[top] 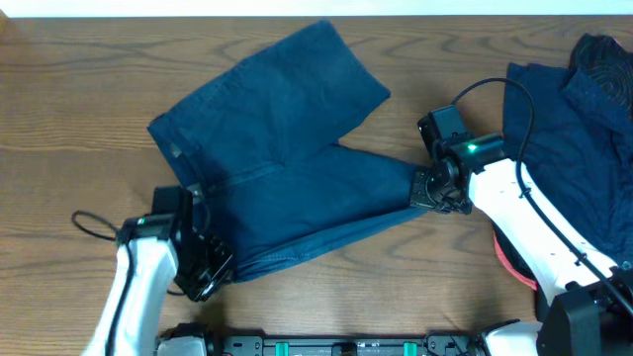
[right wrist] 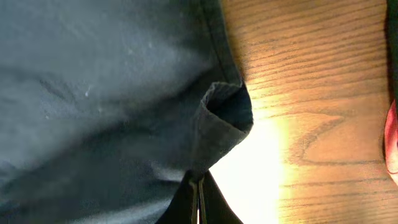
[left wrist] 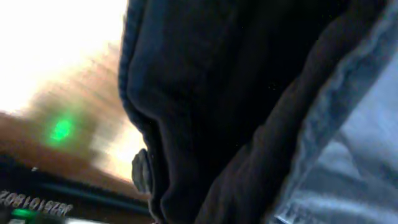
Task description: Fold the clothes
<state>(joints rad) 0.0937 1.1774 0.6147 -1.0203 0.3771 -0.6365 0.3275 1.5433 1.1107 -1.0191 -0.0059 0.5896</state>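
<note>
The dark navy shorts (top: pixel 287 168) lie on the wooden table, one leg pointing up to the back, the other stretched right. My right gripper (top: pixel 427 190) is shut on the hem of the right leg; in the right wrist view the hem corner (right wrist: pixel 227 112) curls just above the closed fingers (right wrist: pixel 199 193). My left gripper (top: pixel 203 267) is at the waistband corner at the front left, shut on the cloth. In the left wrist view dark folds of the shorts (left wrist: pixel 236 106) fill the frame and hide the fingers.
More navy clothes (top: pixel 584 129) are piled at the right edge behind the right arm. A red object (top: pixel 514 267) lies under the right arm. A cable (top: pixel 94 225) loops beside the left arm. Table front edge holds the arm bases.
</note>
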